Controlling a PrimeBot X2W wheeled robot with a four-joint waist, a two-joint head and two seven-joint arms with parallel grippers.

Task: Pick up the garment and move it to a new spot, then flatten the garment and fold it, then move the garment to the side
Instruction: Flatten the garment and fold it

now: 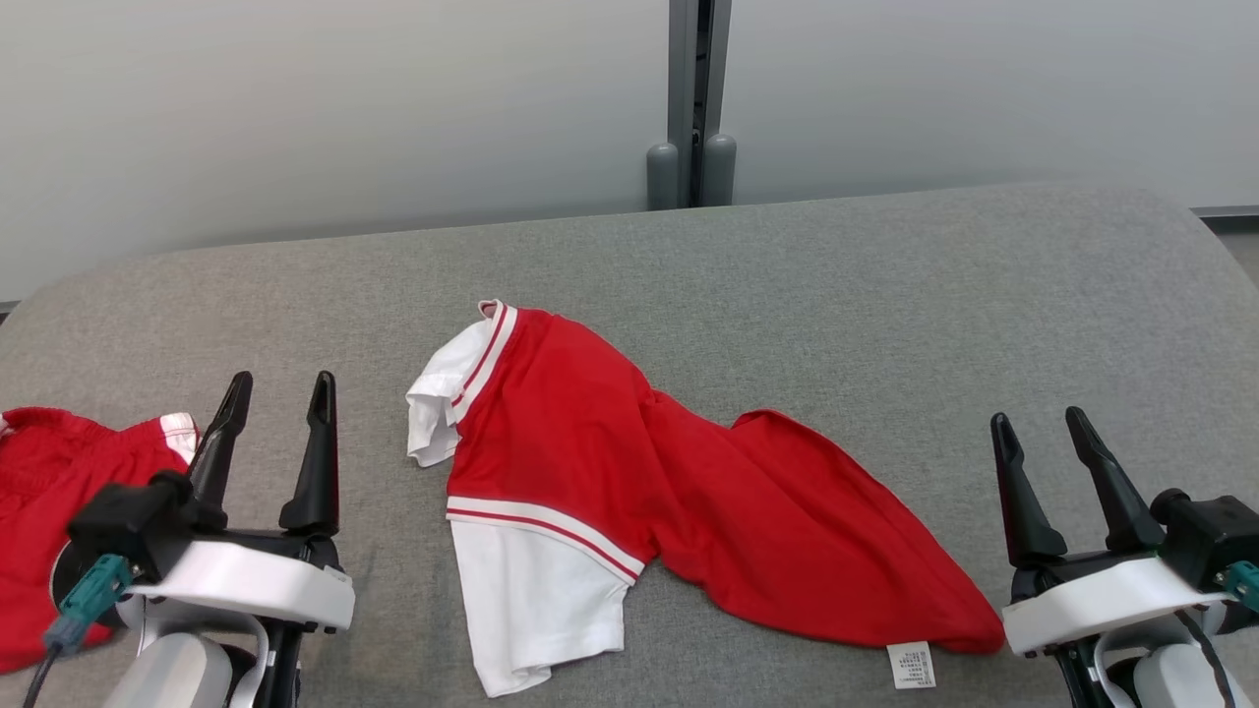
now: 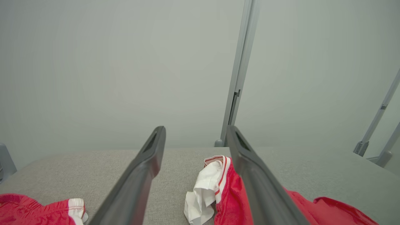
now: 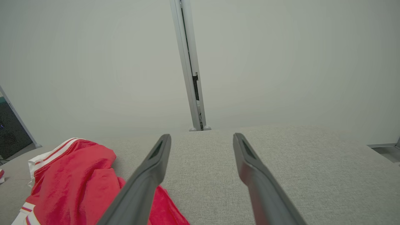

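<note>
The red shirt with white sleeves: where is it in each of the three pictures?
Head view: the shirt lies in the centre, reaching toward the lower right.
Left wrist view: the shirt is along the bottom, from the middle to the right.
Right wrist view: the shirt is in the lower left corner.
Shared landmark: the grey post at the back.

The garment (image 1: 590, 462) lies mid-frame on the padded surface (image 1: 885, 295), stretching toward the lower right, where the right end effector (image 1: 1038, 418) sits just beside it. At lower left a second garment (image 1: 39, 492) lies partly behind the left end effector (image 1: 282, 388). A post (image 1: 696, 98) stands top centre.
</note>
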